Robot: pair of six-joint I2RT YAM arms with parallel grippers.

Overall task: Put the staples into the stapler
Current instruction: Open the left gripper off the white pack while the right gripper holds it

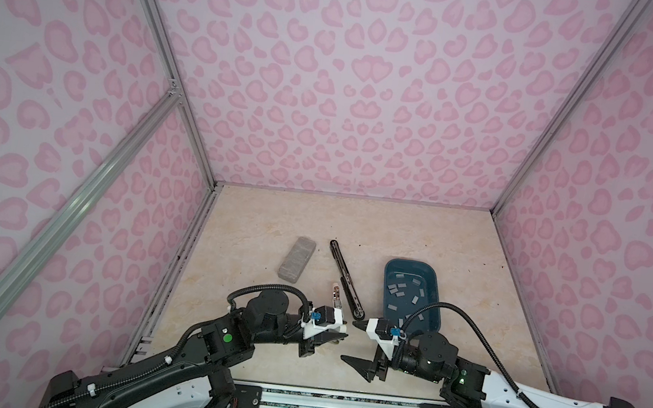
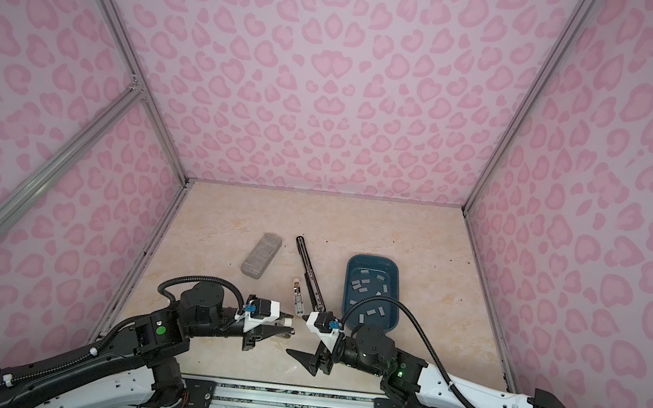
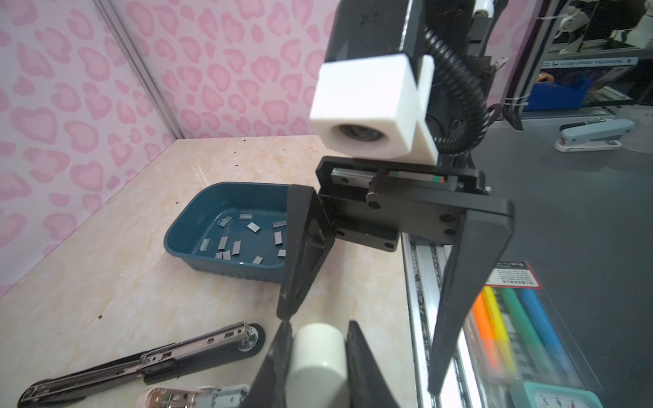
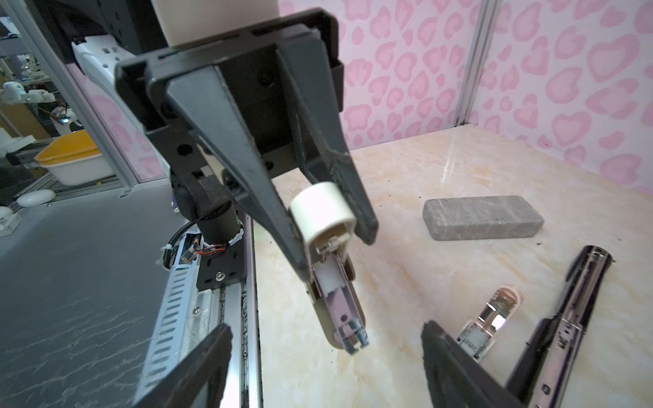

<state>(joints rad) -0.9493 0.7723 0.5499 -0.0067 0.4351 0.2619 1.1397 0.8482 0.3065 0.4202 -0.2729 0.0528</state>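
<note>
Marble tabletop point(image 1: 273, 215): staples point(image 1: 393, 290) lie in tray point(image 1: 410, 261) near right gripper point(image 1: 347, 340).

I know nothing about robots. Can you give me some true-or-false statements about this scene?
1. The staples lie in the blue tray. True.
2. The right jaws clamp the black stapler. False: the right gripper has its jaws open and empty; the black stapler lies on the table.
3. The left gripper holds a small cream stapler in its jaws. True.
4. The grey block sits inside the tray. False: the grey block lies on the table, apart from the blue tray.
</note>
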